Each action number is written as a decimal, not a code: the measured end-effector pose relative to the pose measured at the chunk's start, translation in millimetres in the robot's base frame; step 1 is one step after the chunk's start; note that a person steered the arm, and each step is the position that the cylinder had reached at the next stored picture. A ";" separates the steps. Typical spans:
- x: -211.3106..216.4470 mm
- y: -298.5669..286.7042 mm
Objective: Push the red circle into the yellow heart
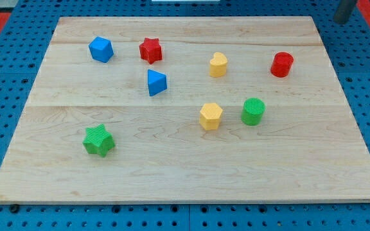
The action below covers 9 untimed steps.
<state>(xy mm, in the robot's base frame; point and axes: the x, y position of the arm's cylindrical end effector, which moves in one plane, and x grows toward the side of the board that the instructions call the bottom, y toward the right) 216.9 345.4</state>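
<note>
The red circle (282, 64) stands near the board's upper right. The yellow heart (218, 65) stands to its left, about a hundred pixels away, with bare wood between them. My tip (342, 22) is the lower end of a dark rod at the view's top right corner, beyond the board's right edge, up and to the right of the red circle and well apart from it.
A red star (150, 50), a blue cube (101, 49) and a blue triangle (156, 83) lie at the upper left. A yellow hexagon (211, 116) and a green circle (253, 111) sit below the heart. A green star (99, 140) is at the lower left. The wooden board (185, 179) rests on a blue perforated base.
</note>
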 end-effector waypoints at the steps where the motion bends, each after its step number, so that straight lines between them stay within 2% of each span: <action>1: 86.2 -1.0; 2: 152.9 -40.0; 6: 155.1 -51.4; 9: 124.2 -160.7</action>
<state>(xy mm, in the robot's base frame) 341.2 184.7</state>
